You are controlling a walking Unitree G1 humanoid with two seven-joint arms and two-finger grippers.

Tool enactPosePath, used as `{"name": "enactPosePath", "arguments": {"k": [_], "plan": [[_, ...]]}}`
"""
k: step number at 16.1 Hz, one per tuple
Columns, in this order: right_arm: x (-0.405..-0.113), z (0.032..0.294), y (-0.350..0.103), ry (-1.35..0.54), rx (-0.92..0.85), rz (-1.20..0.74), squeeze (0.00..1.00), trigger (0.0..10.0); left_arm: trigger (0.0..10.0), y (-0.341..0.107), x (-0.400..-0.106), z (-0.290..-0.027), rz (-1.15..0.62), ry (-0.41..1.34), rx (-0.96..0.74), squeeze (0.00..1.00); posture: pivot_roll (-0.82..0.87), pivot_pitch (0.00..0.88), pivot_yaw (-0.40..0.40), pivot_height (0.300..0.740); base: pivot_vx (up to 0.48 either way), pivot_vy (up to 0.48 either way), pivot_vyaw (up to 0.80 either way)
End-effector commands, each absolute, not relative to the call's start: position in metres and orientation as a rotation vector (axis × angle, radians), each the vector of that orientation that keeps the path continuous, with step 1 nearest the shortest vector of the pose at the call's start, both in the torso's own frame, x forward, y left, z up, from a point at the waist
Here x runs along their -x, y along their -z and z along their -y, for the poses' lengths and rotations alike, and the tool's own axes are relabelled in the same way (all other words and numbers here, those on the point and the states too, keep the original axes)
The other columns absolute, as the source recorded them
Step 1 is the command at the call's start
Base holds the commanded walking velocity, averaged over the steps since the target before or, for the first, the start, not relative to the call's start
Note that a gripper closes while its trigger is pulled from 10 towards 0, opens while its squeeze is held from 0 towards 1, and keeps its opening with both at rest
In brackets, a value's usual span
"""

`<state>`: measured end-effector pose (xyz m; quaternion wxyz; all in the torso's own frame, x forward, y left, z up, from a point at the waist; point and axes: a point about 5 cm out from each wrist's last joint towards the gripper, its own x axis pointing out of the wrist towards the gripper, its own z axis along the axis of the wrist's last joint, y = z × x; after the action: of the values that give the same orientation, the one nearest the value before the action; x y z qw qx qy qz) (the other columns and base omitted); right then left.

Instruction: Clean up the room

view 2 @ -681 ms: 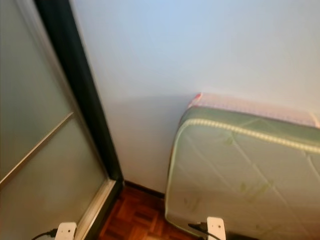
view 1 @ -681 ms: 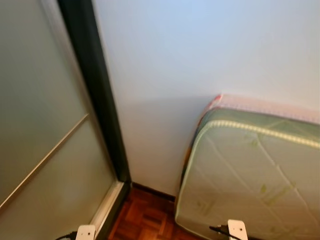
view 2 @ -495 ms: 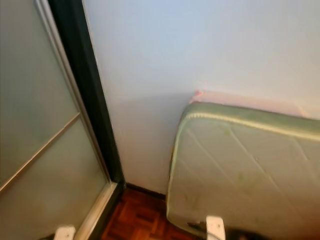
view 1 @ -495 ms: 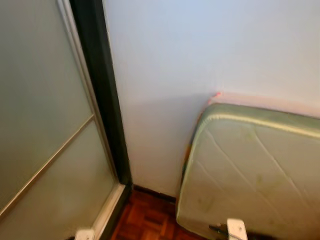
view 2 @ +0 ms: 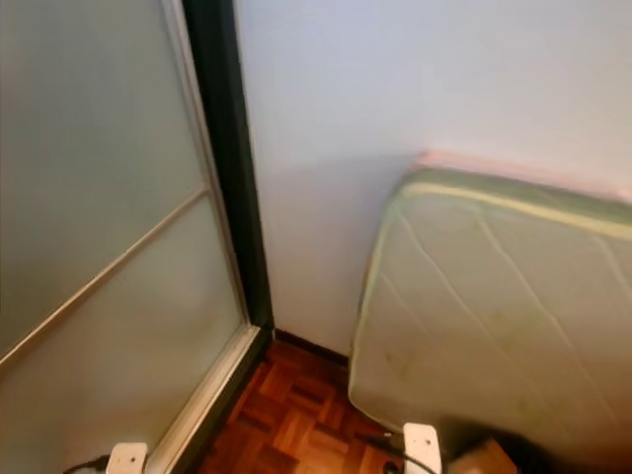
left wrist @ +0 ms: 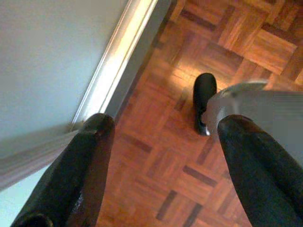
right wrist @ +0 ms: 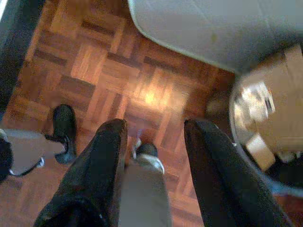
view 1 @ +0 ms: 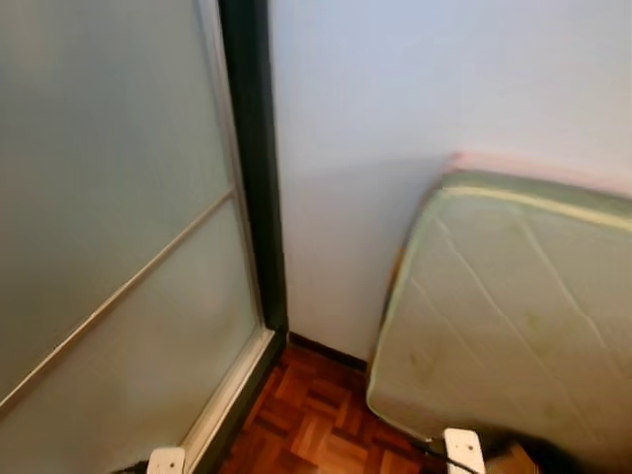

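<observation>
**Corner w/ mattress, both grippers hanging over parquet**

Head views: a quilted green-white mattress (view 1: 513,316) stands on edge, leaning on the pale wall (view 1: 395,109). Left of mattress, past a strip of wall, a dark door frame (view 1: 255,168) and frosted glass sliding door (view 1: 99,227) w/ a thin diagonal bar. Parquet floor (view 1: 316,415) in front of mattress's lower corner. A bit of brown cardboard (view 2: 484,459) just below mattress's bottom edge. White wrist tops of both arms low in pic, either side of that corner.

L wrist view: left gripper (left wrist: 161,156) over parquet, fingers wide apart, nothing held. Robot's black foot (left wrist: 204,101) on the floor; door's metal track (left wrist: 118,56) runs along floor edge.

R wrist view: right gripper (right wrist: 154,156) fingers spread apart, empty. Mattress's rounded corner (right wrist: 213,28) ahead; beside it a round bin (right wrist: 265,123) holding cardboard box + blurred bits, can't tell what.
</observation>
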<state>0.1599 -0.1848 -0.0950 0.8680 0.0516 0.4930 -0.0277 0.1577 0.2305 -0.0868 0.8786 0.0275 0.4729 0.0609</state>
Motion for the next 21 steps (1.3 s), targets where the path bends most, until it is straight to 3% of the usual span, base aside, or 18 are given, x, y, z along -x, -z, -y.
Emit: {"name": "enactPosePath", "arguments": {"k": [1,6,21], "plan": [[-0.1574,0.1867,0.0958,0.068,-0.113,-1.039,0.00,10.0,10.0,0.0907,-0.1491,-0.2294,-1.023,-0.108,-0.075,0.00,0.08,0.000,-0.034,0.740,-0.289,0.000,0.00],[-0.1566,0.1863,0.0961,0.060,-0.115,-1.042,0.00,10.0,10.0,0.0914,-0.1479,-0.2287,-1.028,-0.100,-0.083,0.00,0.08,0.000,-0.036,0.740,-0.292,0.000,0.00],[-0.1551,0.1886,0.0967,0.063,-0.113,-1.064,0.00,10.0,10.0,0.0920,-0.1476,-0.2267,-1.027,-0.119,-0.070,0.00,0.10,0.000,-0.051,0.740,0.000,0.000,-0.05]]}}
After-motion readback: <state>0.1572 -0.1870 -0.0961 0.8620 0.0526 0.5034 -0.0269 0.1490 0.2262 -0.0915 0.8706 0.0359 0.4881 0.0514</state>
